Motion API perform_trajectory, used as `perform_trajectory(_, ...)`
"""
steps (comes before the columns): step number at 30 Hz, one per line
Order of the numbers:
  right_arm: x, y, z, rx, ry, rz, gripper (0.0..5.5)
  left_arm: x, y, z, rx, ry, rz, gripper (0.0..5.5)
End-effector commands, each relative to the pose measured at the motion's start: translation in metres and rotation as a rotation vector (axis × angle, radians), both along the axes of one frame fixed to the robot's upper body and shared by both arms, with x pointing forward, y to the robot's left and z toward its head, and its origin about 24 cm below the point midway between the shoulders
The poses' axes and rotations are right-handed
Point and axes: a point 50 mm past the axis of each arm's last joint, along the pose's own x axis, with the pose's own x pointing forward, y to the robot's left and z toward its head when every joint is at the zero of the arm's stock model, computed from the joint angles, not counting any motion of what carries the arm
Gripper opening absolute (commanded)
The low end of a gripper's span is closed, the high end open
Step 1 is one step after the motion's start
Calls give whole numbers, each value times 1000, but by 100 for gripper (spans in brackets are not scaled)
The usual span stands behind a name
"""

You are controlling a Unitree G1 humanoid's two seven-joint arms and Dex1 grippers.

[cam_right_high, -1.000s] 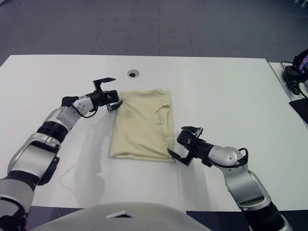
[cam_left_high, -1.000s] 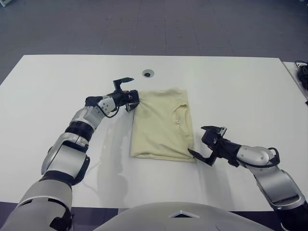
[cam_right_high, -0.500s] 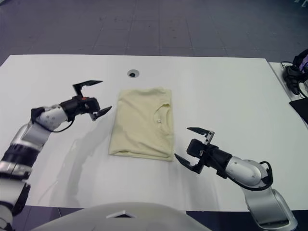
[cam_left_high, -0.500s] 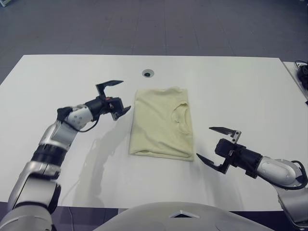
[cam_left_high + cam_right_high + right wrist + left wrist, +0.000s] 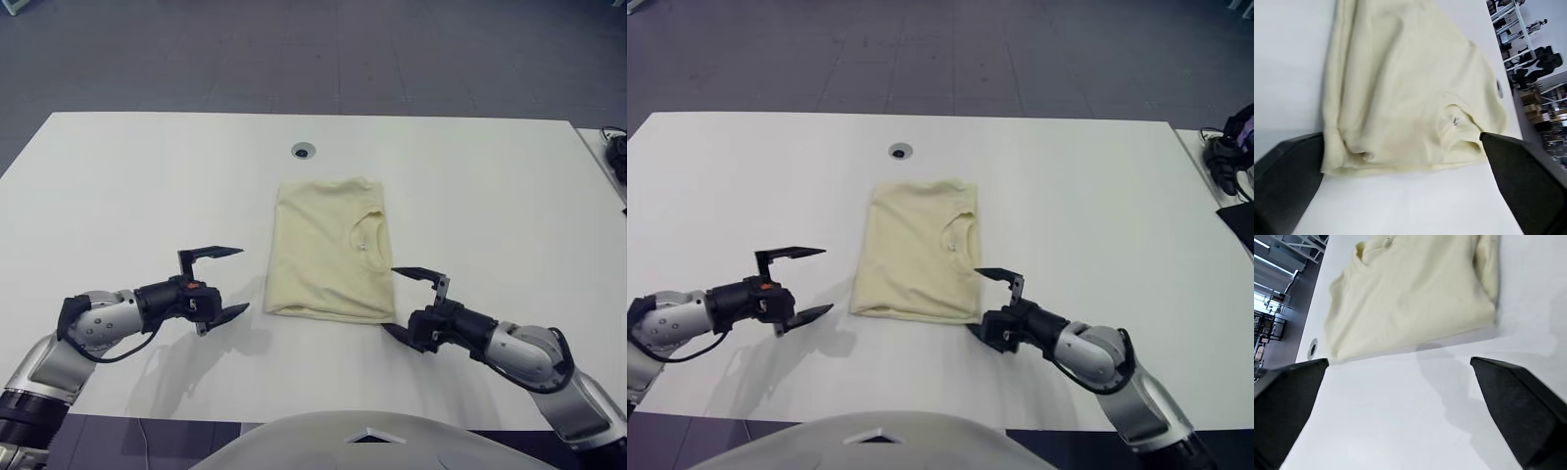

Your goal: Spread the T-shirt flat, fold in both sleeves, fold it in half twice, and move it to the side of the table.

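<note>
Jaws wide beside folded T-shirt (image 5: pixel 328 250)

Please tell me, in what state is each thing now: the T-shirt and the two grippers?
T-shirt: folded into a rectangle, lying flat on the table.
Left gripper: open, empty, apart from the T-shirt.
Right gripper: open, empty, at the T-shirt's near right corner.

At lower left, the left arm (image 5: pixel 93 328) wears silver-grey shells over black joints, with a thin black cable (image 5: pixel 116 358) looping beneath its wrist. The black left gripper (image 5: pixel 235 279) has slim pointed fingers and a small orange mark (image 5: pixel 192 286). At lower right, the right arm (image 5: pixel 529 352) matches, ending in the black right gripper (image 5: pixel 390 299).
</note>
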Motion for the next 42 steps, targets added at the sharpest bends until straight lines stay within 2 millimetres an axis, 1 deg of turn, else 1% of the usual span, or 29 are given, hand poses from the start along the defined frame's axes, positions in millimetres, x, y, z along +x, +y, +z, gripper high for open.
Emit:
perform_trajectory(1,-8,-12,-36,-133,93,-22,539,-4,-7,-9,63,27,-91,540)
perform_trajectory(7,-12,-6,-39,-50,77,48,539,5,-12,-25,153,13,-167,540)
perform_trajectory(8,-11,-5,-39,-34,84,50,519,6,-14,-27,155,19,-182,540)
perform_trajectory(10,-11,-5,-38,-8,93,49,494,6,-18,-30,160,27,-218,513)
perform_trajectory(13,-11,-5,-35,16,93,47,434,7,-24,-35,169,34,-270,451)
perform_trajectory(16,-15,-13,-36,-10,95,62,388,9,-28,-39,171,34,-304,403)
perform_trajectory(17,-17,-17,-37,-25,99,64,409,10,-29,-40,174,35,-312,394)
perform_trajectory(19,-17,-22,-39,-43,105,70,428,12,-31,-41,173,37,-318,351)
perform_trajectory(22,-13,-23,-41,-45,105,77,463,14,-31,-42,173,38,-321,301)
perform_trajectory(23,-11,-22,-44,-49,111,85,480,14,-31,-43,175,40,-324,276)
perform_trajectory(24,-9,-20,-46,-47,115,90,452,15,-31,-44,178,45,-329,259)
perform_trajectory(27,-5,-17,-51,-49,134,121,409,16,-32,-44,180,49,-337,208)
perform_trajectory(30,-4,-16,-54,-58,156,154,351,16,-30,-44,178,48,-331,150)
perform_trajectory(37,-11,-14,-60,-107,195,254,222,19,-29,-39,159,31,-322,24)
perform_trajectory(39,-10,-14,-60,-144,193,300,187,19,-29,-37,146,24,-315,1)
perform_trajectory(42,-8,-16,-61,-192,196,350,143,20,-31,-35,125,11,-308,0)
